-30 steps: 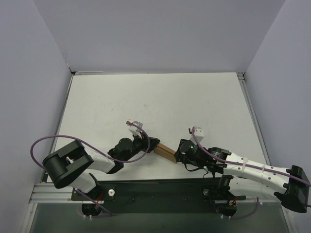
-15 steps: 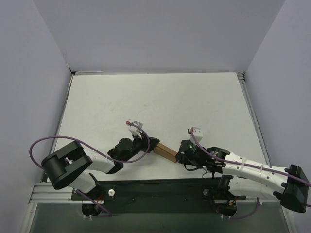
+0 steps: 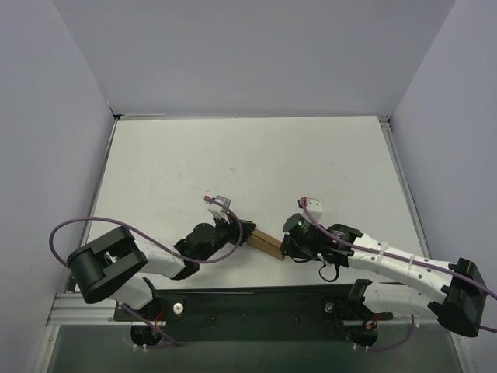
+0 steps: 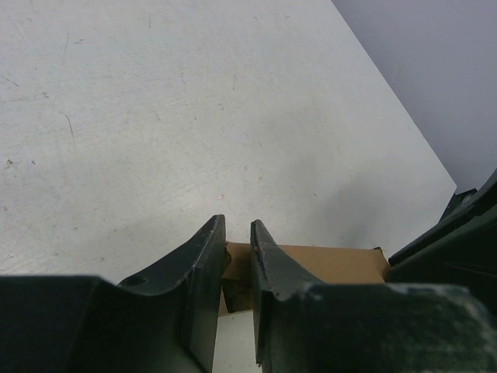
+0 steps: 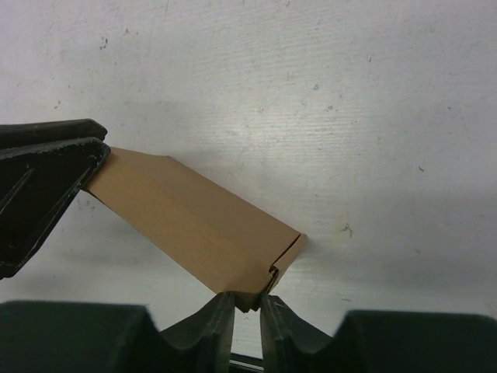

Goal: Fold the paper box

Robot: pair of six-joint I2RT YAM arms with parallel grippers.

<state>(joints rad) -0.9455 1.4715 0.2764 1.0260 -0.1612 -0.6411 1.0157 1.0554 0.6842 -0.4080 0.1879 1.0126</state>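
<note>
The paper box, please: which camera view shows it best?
Right wrist. There the box spans the middle, long faces and end flap plain, held by the left gripper and right gripper. The top view shows only a small brown strip between them; the left wrist shows one edge behind its fingers.

Overhead; wrist close-ups sharing paper box (image 3: 265, 242)

Nothing written can be read in any view: no text, label, brand, number or sign. The paper box (image 5: 194, 225) shows only plain brown card on the faces that can be seen.
</note>
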